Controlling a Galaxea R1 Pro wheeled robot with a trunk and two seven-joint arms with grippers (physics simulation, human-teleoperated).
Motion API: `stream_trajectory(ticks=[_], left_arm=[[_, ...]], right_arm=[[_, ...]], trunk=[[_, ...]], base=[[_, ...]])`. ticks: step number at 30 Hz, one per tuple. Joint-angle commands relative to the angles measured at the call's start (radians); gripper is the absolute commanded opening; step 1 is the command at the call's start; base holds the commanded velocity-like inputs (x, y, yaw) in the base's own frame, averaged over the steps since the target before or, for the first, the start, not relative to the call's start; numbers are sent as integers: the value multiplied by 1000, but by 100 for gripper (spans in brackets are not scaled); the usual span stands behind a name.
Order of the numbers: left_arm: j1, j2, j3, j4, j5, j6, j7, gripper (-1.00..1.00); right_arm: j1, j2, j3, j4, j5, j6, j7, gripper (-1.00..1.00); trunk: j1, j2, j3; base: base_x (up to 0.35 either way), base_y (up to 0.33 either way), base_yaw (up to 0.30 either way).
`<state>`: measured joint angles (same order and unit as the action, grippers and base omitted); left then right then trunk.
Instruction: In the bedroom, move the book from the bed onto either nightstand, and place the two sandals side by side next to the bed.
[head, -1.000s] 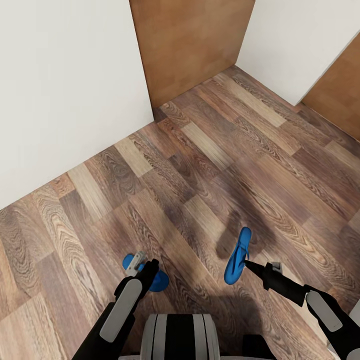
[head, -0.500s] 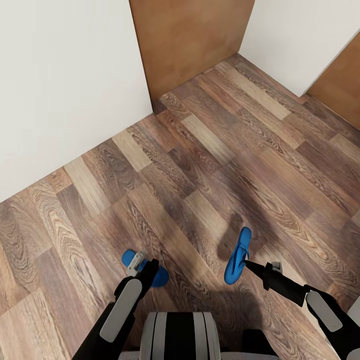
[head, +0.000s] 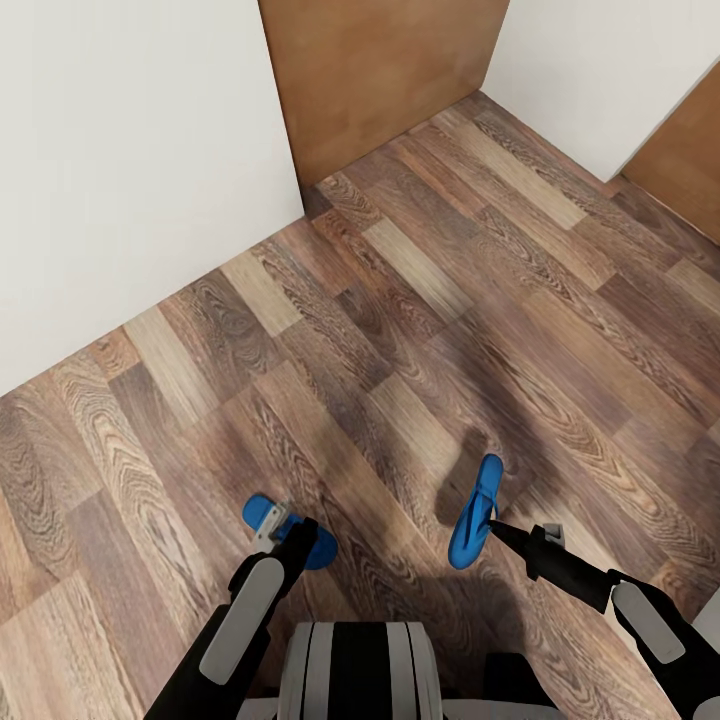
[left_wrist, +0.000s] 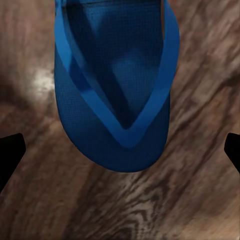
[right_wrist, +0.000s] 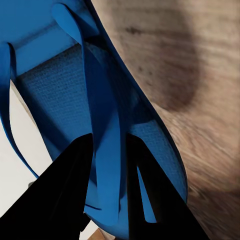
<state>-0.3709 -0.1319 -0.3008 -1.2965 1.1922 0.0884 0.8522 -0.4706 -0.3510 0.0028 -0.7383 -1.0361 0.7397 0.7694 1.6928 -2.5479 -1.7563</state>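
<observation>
Risked dropping 1 sandal (head: 476, 512) at 5 o'clock, right pincer (head: 497, 527) clenched on only its strap; left pincer (head: 283, 533) state untellable.

Even, soft simulator light on the floor (head: 400, 300); a diffuse dark shadow lies just beyond the right end effector (head: 493, 524). Wrist views look soft and blurred up close.

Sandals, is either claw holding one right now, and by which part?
The right claw pinches one sandal by its thong strap, hanging above the floor. The left claw is open around the other sandal, not gripping it.
</observation>
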Motion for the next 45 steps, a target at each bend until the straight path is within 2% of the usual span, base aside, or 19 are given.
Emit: stream_trajectory(ticks=[1, 45], left_arm=[[0, 0, 0, -1, 1, 5, 5, 100], [0, 3, 0, -1, 1, 5, 5, 100]], right_arm=[[0, 0, 0, 0, -5, 6, 2, -100], [0, 0, 1, 0, -5, 5, 2, -100]], trunk=[[0, 0, 0], [0, 0, 0]], base=[[0, 0, 0], [33, 7, 0]])
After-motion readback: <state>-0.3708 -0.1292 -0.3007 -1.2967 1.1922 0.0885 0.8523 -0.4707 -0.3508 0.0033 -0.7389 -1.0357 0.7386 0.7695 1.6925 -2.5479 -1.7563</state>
